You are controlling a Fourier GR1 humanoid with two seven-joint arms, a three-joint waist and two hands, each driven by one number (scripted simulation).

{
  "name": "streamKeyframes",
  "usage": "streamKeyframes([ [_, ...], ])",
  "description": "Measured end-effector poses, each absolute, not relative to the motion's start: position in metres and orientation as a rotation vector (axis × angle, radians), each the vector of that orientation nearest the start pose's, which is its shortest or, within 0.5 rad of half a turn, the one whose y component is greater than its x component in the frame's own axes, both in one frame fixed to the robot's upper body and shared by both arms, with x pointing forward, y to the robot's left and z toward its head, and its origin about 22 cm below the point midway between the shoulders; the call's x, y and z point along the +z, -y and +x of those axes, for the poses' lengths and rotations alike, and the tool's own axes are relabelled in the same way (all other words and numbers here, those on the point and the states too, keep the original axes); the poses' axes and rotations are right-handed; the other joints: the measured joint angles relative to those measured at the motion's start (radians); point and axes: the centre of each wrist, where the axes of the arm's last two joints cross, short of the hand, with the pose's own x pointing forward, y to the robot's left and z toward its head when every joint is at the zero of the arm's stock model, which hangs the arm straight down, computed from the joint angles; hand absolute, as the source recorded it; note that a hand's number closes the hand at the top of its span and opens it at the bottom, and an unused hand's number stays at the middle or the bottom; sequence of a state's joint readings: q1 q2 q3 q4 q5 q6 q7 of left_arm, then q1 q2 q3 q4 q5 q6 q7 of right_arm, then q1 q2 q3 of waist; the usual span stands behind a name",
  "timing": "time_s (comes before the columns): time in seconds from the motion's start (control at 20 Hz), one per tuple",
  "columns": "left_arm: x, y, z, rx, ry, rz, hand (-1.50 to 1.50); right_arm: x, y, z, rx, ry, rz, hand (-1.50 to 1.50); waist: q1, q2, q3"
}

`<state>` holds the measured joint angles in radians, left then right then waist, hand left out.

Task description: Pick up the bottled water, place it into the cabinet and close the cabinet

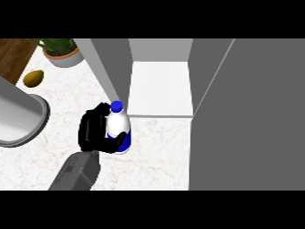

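Grey forearm (75,172) foremost, its black robot hand (94,129) clamps the blue-capped white water bottle (118,124), apparently grasped, needing a lift into the open grey cabinet (160,89).

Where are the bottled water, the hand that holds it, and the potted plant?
bottled water (117,124): head view, on its white body below the blue cap.
left hand (91,129): head view, on the black palm, left of the bottle.
potted plant (65,58): head view, on its grey pot.

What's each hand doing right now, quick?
Left hand: closed around the white plastic water bottle with blue cap.
Right hand: not in view.
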<state>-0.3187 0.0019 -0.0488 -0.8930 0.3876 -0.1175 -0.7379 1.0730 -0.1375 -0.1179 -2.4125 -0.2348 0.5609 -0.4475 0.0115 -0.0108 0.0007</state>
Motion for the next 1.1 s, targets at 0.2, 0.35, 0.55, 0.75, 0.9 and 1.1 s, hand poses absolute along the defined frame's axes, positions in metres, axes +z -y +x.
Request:
streamKeyframes([
  [0.2, -0.046, -0.16, 0.296, 0.209, 1.898, -0.433, 1.5, 0.099, 0.296, 0.008, 0.189, 1.849, 0.126, -1.5, 0.001, 0.0, 0.0],
  [0.35, -0.017, -0.132, 0.289, 0.18, 1.891, -0.451, 1.5, 0.099, 0.297, 0.009, 0.197, 1.853, 0.135, -1.5, -0.005, 0.0, 0.0],
  [0.55, 0.023, -0.095, 0.277, 0.147, 1.882, -0.45, 1.5, 0.099, 0.298, 0.013, 0.21, 1.856, 0.136, -1.5, -0.01, 0.003, 0.0],
  [0.75, 0.055, -0.065, 0.265, 0.146, 1.891, -0.405, 1.5, 0.1, 0.301, 0.017, 0.229, 1.864, 0.135, -1.5, -0.019, 0.006, 0.0],
  [0.9, 0.08, -0.051, 0.27, 0.153, 1.909, -0.362, 1.5, 0.101, 0.301, 0.02, 0.231, 1.861, 0.129, -1.5, -0.023, 0.008, -0.001],
  [1.1, 0.102, -0.034, 0.283, 0.161, 1.926, -0.297, 1.5, 0.1, 0.299, 0.023, 0.226, 1.868, 0.14, -1.5, -0.031, 0.01, -0.001],
])
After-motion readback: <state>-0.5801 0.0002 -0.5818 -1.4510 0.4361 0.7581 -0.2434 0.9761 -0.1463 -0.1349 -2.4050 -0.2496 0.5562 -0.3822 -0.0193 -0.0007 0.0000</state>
